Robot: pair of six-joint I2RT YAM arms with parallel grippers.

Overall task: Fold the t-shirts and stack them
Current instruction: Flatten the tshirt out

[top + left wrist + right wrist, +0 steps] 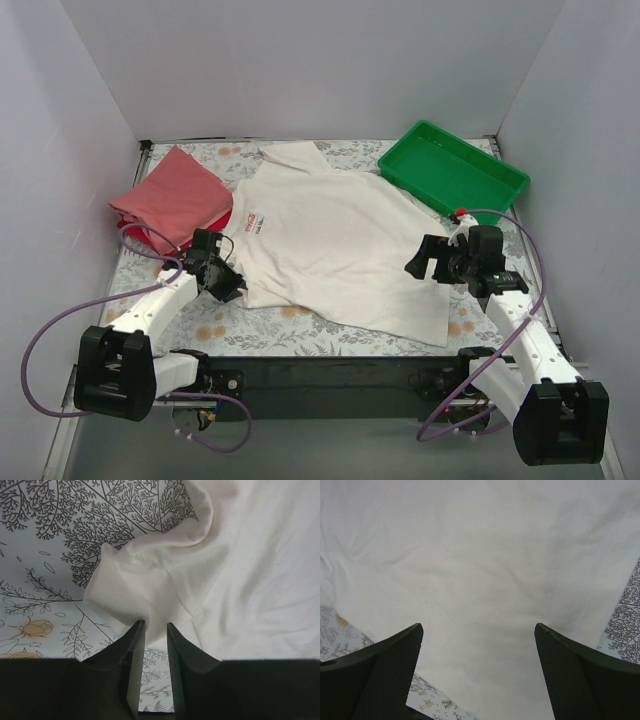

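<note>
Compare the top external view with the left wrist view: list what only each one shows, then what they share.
Only the top view: the green tray, the folded pink t-shirt, and the right gripper, jaws wide, above the cream t-shirt at its edge. Only the left wrist: the shirt's bunched corner at the tips of the left gripper, jaws nearly together. Both: the cream t-shirt, the floral table cover and the left gripper.

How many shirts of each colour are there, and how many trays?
White t-shirt: 1
Pink t-shirt: 1
Red t-shirt: 1
Green tray: 1
Total: 4
</note>
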